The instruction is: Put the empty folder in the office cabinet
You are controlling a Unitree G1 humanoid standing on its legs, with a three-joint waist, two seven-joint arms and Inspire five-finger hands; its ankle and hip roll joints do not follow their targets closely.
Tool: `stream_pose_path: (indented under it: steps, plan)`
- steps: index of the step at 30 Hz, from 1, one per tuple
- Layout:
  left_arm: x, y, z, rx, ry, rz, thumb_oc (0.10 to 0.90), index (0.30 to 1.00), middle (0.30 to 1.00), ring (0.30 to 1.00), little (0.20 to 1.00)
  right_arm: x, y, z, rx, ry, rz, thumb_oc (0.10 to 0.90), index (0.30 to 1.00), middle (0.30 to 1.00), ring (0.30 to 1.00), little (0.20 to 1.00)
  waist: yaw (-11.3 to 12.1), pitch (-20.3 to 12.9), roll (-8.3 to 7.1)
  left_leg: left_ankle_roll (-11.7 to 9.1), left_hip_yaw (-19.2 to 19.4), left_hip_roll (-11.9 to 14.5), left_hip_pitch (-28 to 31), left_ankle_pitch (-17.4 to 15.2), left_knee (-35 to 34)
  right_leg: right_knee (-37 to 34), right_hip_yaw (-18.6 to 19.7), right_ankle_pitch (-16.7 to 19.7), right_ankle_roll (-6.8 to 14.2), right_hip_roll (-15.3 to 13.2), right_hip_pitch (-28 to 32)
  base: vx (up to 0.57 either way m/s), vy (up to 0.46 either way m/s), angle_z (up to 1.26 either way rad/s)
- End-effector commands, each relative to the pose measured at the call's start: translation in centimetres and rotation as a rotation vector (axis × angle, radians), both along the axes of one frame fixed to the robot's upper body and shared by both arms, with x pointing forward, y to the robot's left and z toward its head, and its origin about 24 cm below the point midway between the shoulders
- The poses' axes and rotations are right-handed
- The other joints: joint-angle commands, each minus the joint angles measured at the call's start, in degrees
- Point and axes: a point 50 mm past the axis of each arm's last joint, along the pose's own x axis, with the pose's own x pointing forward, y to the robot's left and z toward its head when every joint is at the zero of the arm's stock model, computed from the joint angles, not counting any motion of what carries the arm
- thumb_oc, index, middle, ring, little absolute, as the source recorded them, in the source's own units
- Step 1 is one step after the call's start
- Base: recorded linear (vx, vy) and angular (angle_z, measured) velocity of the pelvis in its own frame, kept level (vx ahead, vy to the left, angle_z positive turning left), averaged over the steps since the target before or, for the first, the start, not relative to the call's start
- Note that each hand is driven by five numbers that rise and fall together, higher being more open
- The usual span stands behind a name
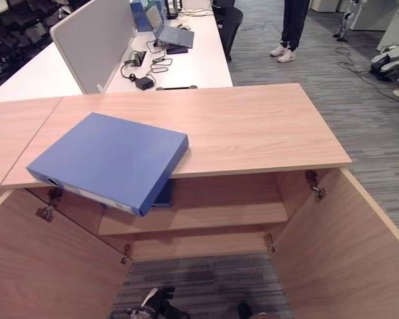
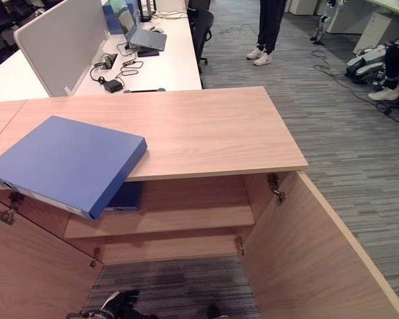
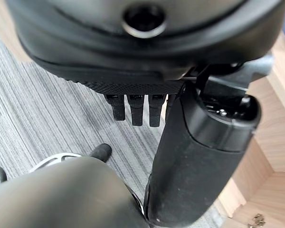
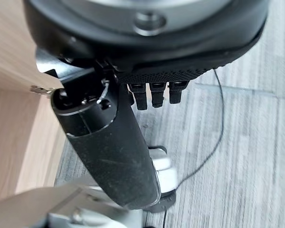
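A blue folder lies flat on the left part of the wooden cabinet's top, its spine end hanging out over the front edge. Both cabinet doors stand open, the left door and the right door. Inside, a shelf shows, with a darker blue item on its left end under the folder. My left hand hangs over the carpet with straight fingers, holding nothing. My right hand hangs beside the right door, its fingers also straight and empty.
Behind the cabinet stands a white desk with a grey divider, a laptop and cables. A dark chair and a standing person's legs are farther back. Grey carpet stretches to the right.
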Motion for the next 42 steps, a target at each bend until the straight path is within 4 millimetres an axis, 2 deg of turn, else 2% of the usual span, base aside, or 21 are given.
stream_pose_path:
  steps: [1,7,9,10,11,12,13,14,18,19,22,26,32,33,34,42]
  plan:
    - [1.5,1.0,0.7,0.041,-0.047,-0.058,0.800,0.900,0.900,0.900,0.900,2.1,0.1,0.3,0.004,-0.062,-0.027,0.800,0.900,0.900,0.900,0.900,-0.36,-2.67,-2.22,0.97,-0.02,-0.38,-2.28,-4.34,5.64,0.32,-3.40,-5.93,2.28,2.51,0.99,0.04,0.111,0.00]
    - [2.9,1.4,1.4,0.052,-0.111,-0.050,0.800,0.900,0.900,0.900,0.900,2.2,0.3,0.2,0.001,-0.066,-0.037,0.800,0.900,0.900,0.900,0.900,-0.24,-3.31,-1.72,1.22,-1.38,-1.45,-0.22,-3.32,0.44,0.18,-3.23,-5.43,3.26,1.89,0.35,0.03,0.087,0.07]
    - [4.1,1.6,2.1,0.053,-0.170,-0.044,0.800,0.900,0.900,0.900,0.900,2.1,0.4,0.2,0.010,-0.069,-0.053,0.800,0.900,0.900,0.900,0.900,0.06,-3.76,-1.61,1.36,-2.28,-1.84,0.42,-3.68,-0.21,0.10,-2.56,-5.34,3.57,1.69,0.34,0.08,0.093,0.03]
    - [8.0,2.2,4.9,0.020,-0.377,-0.120,0.800,0.900,0.900,0.900,0.900,1.3,0.1,0.2,0.011,-0.052,-0.054,0.800,0.900,0.900,0.900,0.900,-0.25,-3.91,-1.56,1.33,-2.73,-2.05,1.10,-4.10,-0.21,-0.09,-2.16,-5.60,3.84,1.44,1.11,0.07,0.068,0.02]
    - [13.1,0.7,9.2,-0.014,-0.608,-0.125,0.800,0.900,0.900,0.900,0.900,1.8,0.5,0.2,0.015,-0.089,-0.052,0.800,0.900,0.900,0.900,0.900,-0.27,-3.98,-1.70,1.38,-3.01,-2.16,0.79,-4.00,-0.21,-0.11,-2.13,-5.25,3.90,1.30,0.88,0.05,0.066,0.04]
    - [9.4,2.6,6.1,-0.084,-0.427,0.029,0.800,0.900,0.900,0.900,0.900,1.7,0.6,0.2,0.039,-0.097,-0.069,0.800,0.900,0.900,0.900,0.900,0.29,-3.59,-1.72,1.50,-3.47,-2.32,0.98,-4.03,-0.21,-0.21,-2.15,-5.28,3.90,1.03,1.18,-0.02,0.066,0.05]
    - [7.1,5.0,5.0,0.035,-0.334,0.066,0.800,0.900,0.900,0.900,0.900,2.0,0.6,0.3,0.036,-0.113,-0.080,0.800,0.900,0.900,0.900,0.900,0.87,-3.38,-1.57,1.49,-3.75,-2.45,0.81,-3.97,-0.21,-0.19,-2.26,-5.05,4.17,0.81,0.99,-0.02,0.065,0.12]
    - [6.4,5.3,4.6,0.048,-0.306,0.089,0.800,0.900,0.900,0.900,0.900,1.8,0.5,0.2,0.031,-0.100,-0.082,0.800,0.900,0.900,0.900,0.900,1.07,-3.62,-1.51,1.49,-3.86,-2.46,0.48,-3.92,-0.21,-0.18,-2.17,-4.82,4.14,0.77,0.57,-0.01,0.070,0.12]
    - [6.5,4.3,5.1,-0.026,-0.386,0.146,0.800,0.900,0.900,0.900,0.900,1.6,0.3,0.2,0.026,-0.082,-0.087,0.800,0.900,0.900,0.900,0.900,2.06,-3.48,-1.56,1.73,-4.68,-2.80,0.69,-4.12,-0.21,-0.20,-2.26,-4.70,4.21,0.40,0.70,0.01,0.026,0.04]
    - [6.8,3.6,6.1,-0.120,-0.470,0.196,0.800,0.900,0.900,0.900,0.900,1.3,0.3,0.2,0.028,-0.082,-0.102,0.800,0.900,0.900,0.900,0.900,2.80,-3.39,-1.78,1.91,-5.44,-2.90,0.78,-4.26,-0.21,-0.29,-2.25,-4.74,4.13,0.24,0.95,0.00,0.000,0.00]
    - [6.8,3.2,7.3,-0.191,-0.542,0.207,0.800,0.900,0.900,0.900,0.900,0.7,0.3,0.1,0.029,-0.063,-0.109,0.800,0.900,0.900,0.900,0.900,3.83,-3.34,-2.10,2.03,-6.42,-2.84,0.96,-4.25,-0.21,-0.44,-2.71,-4.99,4.04,0.07,1.37,0.00,0.000,0.04]
    - [7.1,2.9,8.0,-0.201,-0.586,0.200,0.800,0.900,0.900,0.900,0.900,0.7,0.2,0.1,0.024,-0.057,-0.104,0.800,0.900,0.900,0.900,0.900,4.54,-3.35,-2.39,2.04,-7.28,-2.78,1.08,-4.25,-0.21,-0.58,-2.97,-5.24,3.88,0.06,1.67,0.00,-0.010,0.25]
    - [8.6,3.2,11.0,-0.196,-0.766,0.208,0.800,0.900,0.900,0.900,0.900,1.1,0.6,0.1,0.022,-0.081,-0.087,0.800,0.900,0.900,0.900,0.900,5.94,-3.06,-3.02,1.62,-8.83,-2.28,0.59,-3.57,-0.20,-0.73,-4.09,-5.85,3.37,0.18,1.81,-0.02,-0.038,0.13]
    - [8.6,3.2,11.0,-0.196,-0.766,0.208,0.800,0.900,0.900,0.900,0.900,1.1,0.6,0.1,0.022,-0.081,-0.087,0.800,0.900,0.900,0.900,0.900,5.89,-3.05,-3.03,1.61,-8.87,-2.27,0.60,-3.55,-0.20,-0.73,-4.13,-5.86,3.36,0.18,1.83,-0.04,-0.070,0.28]
    - [9.3,3.3,12.3,-0.194,-0.834,0.219,0.800,0.900,0.900,0.900,0.900,1.3,0.6,0.1,0.015,-0.080,-0.071,0.800,0.900,0.900,0.900,0.900,6.61,-2.71,-3.27,1.25,-9.42,-2.05,0.12,-3.11,0.11,-0.73,-5.04,-6.18,3.10,0.25,2.02,-0.03,-0.054,0.27]
    - [10.6,3.0,15.5,-0.222,-1.008,0.248,0.800,0.900,0.900,0.900,0.900,1.2,-0.1,0.3,-0.014,-0.072,-0.047,0.800,0.900,0.900,0.900,0.900,8.21,-1.84,-3.77,0.06,-11.41,-1.35,-1.15,-2.46,1.75,-0.73,-8.69,-7.30,2.21,0.55,3.40,-0.01,-0.062,0.28]
